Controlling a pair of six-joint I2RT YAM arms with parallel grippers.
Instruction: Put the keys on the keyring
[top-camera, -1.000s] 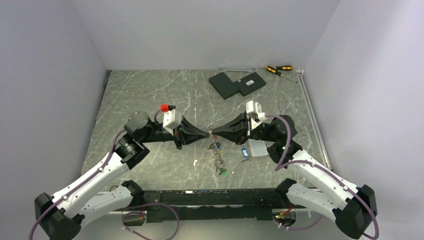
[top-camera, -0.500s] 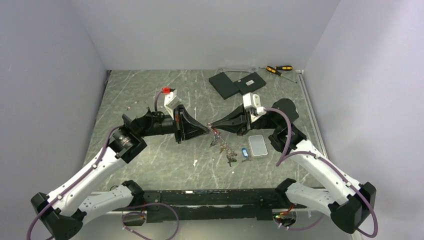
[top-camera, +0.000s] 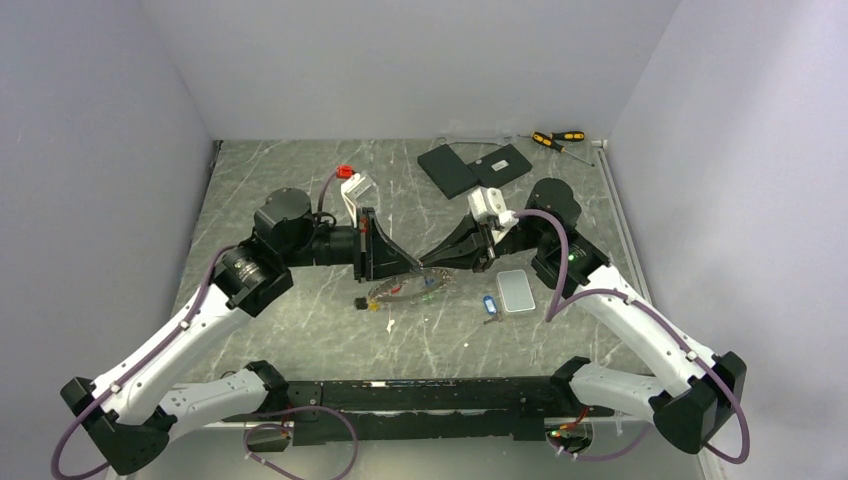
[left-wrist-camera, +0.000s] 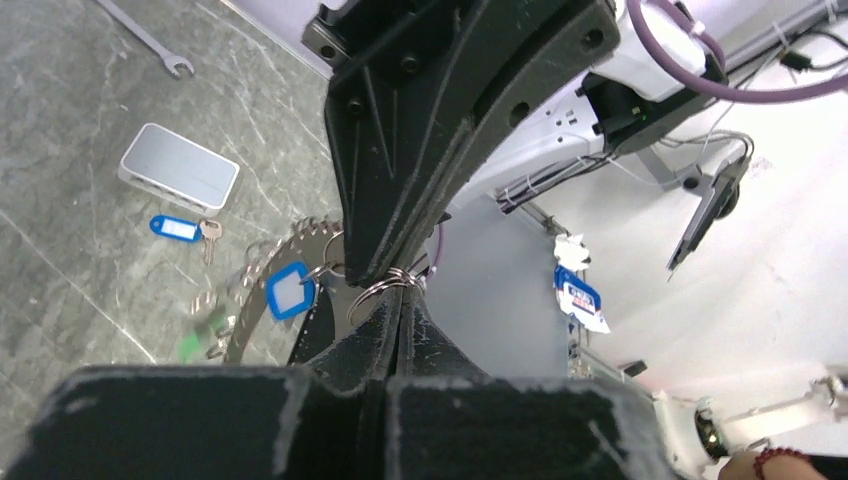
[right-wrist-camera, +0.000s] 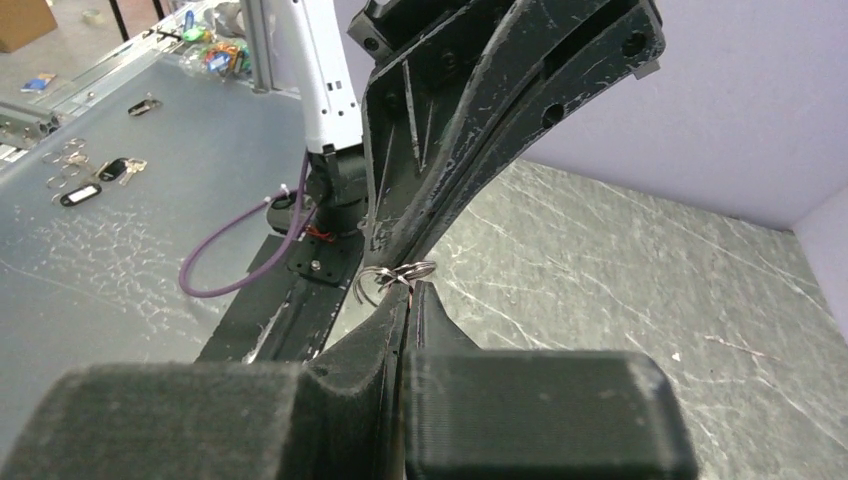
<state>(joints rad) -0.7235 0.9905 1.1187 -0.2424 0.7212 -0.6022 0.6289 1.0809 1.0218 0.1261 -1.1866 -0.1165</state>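
Note:
My left gripper (top-camera: 414, 267) and right gripper (top-camera: 428, 264) meet tip to tip above the table's middle. In the left wrist view my left gripper (left-wrist-camera: 402, 294) is shut on a small metal split ring (left-wrist-camera: 372, 293). The large keyring (left-wrist-camera: 243, 312) with grey keys, a blue-tagged key (left-wrist-camera: 288, 291) and a green tag hangs from it, blurred. In the right wrist view my right gripper (right-wrist-camera: 408, 289) is shut on the same ring cluster (right-wrist-camera: 390, 274). From above, the keyring bunch (top-camera: 402, 290) swings below the tips. A loose blue-tagged key (top-camera: 489, 305) lies on the table.
A pale slab (top-camera: 516, 292) lies beside the loose key. Two dark flat cases (top-camera: 473, 168) and yellow-and-black screwdrivers (top-camera: 557, 139) sit at the back. A small white scrap (top-camera: 390, 323) lies near the front. A thin wrench (left-wrist-camera: 150, 41) shows in the left wrist view.
Both grippers have stayed nearly in place with their tips still together. The key bunch, which hung toward the front, has swung up and to the left and blurs.

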